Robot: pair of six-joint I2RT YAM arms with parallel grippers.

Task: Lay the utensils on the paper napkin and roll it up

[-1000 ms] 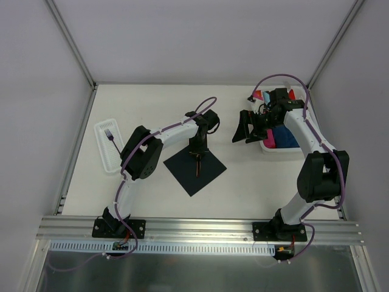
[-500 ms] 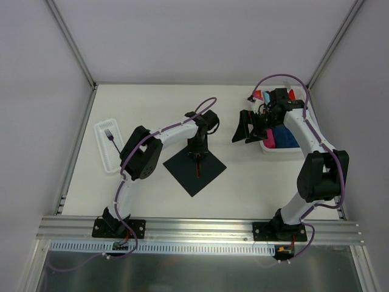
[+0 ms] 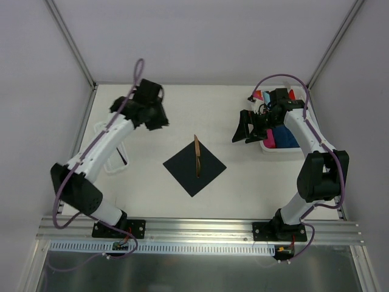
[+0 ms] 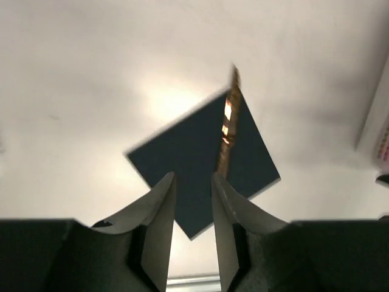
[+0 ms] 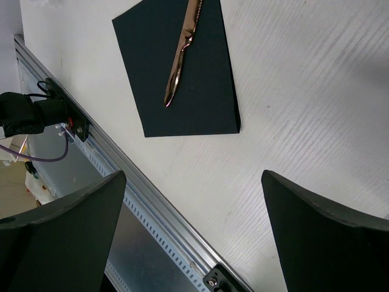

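A: Where is the paper napkin [image 3: 194, 173] lying?

B: It is lying flat on the table [image 3: 255, 182], cornerwise, between the claws: out in front of the left claw [image 4: 193, 182], and to the left of the right claw [image 3: 246, 129], nearer the bases.

A: And the knife [image 3: 197, 157]?

B: It is resting on the napkin, its long axis running corner to corner away from the bases, its far end overhanging.

A: How are the claws standing?

B: The left one's fingers are sitting narrowly apart, holding nothing. The right is gaping wide, empty.

A: Which arm is better placed?

B: Probably the left. The tray [image 3: 101, 131] is lying just beside it, with what is looking like a fork [image 3: 123, 156].
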